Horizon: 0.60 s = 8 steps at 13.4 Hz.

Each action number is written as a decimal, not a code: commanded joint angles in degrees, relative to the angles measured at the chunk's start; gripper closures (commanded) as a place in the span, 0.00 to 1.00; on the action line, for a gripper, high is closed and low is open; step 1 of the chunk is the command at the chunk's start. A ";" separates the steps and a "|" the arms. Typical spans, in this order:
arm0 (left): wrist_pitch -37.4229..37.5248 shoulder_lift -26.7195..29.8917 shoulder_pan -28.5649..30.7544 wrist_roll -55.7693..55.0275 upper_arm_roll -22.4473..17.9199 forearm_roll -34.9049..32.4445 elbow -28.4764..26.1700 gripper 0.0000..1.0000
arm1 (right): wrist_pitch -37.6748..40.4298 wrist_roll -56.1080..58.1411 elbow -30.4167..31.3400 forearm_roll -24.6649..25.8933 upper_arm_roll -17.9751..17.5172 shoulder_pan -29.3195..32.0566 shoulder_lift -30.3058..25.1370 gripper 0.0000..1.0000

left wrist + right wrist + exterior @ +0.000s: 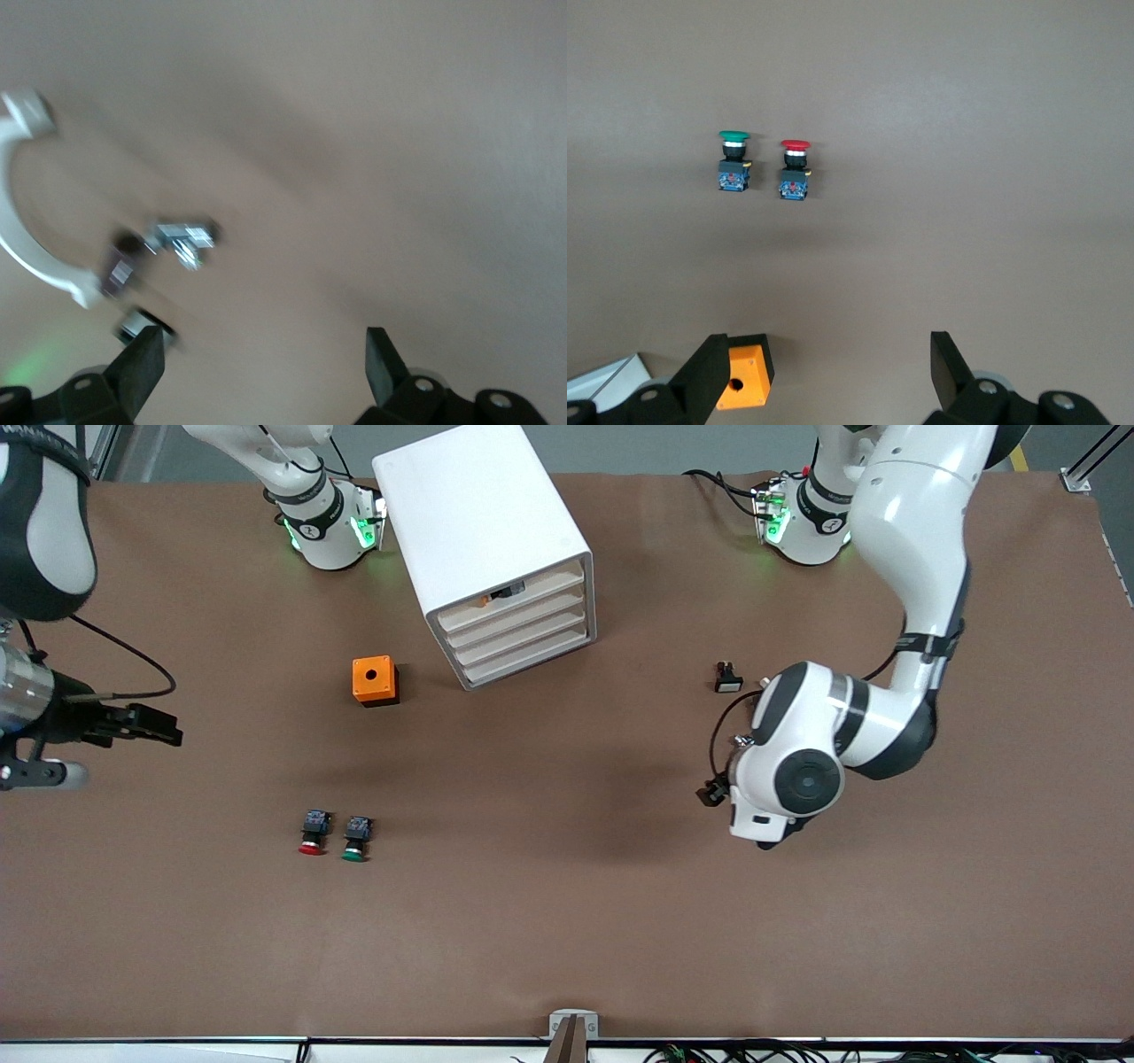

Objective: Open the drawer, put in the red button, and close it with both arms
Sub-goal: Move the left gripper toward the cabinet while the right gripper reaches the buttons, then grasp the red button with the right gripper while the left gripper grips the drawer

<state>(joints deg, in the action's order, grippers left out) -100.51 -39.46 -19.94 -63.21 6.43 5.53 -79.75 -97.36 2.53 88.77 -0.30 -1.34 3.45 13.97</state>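
The white cabinet (483, 522) stands on the table between the two arm bases, and all four drawers look shut. The drawer (523, 616) is second from the top. The red button (310, 834) lies on the table nearer the front camera, beside a green button (356, 839). It also shows in the right wrist view (795, 168). My right gripper (828, 354) is open and empty, high over the right arm's end of the table (164, 731). My left gripper (261, 354) is open and empty over bare table. In the front view it is mostly hidden under its wrist (788, 775).
An orange box (375, 680) with a round hole stands beside the cabinet, toward the right arm's end, and shows in the right wrist view (744, 376). A small black-and-white part (727, 677) lies by the left arm. The green button (733, 161) lies beside the red one.
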 commanded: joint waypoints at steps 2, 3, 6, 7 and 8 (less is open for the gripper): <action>0.05 -3.51 -1.68 -14.97 -0.28 13.25 1.70 0.00 | -6.42 -0.06 1.58 -0.67 -0.16 -0.64 6.31 0.00; 0.05 -3.96 -3.07 -18.06 -0.28 14.33 1.61 0.00 | -8.62 -0.06 1.58 -0.76 -0.16 -0.64 8.59 0.00; -1.35 -5.89 -4.50 -35.25 -0.36 25.62 1.61 0.00 | -14.77 -3.29 1.76 -1.11 -0.24 -1.95 14.66 0.00; -1.36 -6.07 -4.84 -39.84 -0.36 27.24 1.53 0.00 | -17.14 -4.88 2.19 -1.11 -0.25 -2.92 16.25 0.00; -1.36 -6.07 -5.72 -42.76 -0.28 28.30 1.52 0.00 | -20.38 -6.03 3.07 -1.11 -0.25 -3.53 17.83 0.00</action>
<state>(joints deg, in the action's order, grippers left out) -101.96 -44.83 -24.77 -99.00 6.43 30.79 -79.50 -114.10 -0.46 91.55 -0.82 -1.69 1.53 29.30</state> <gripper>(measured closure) 0.000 0.000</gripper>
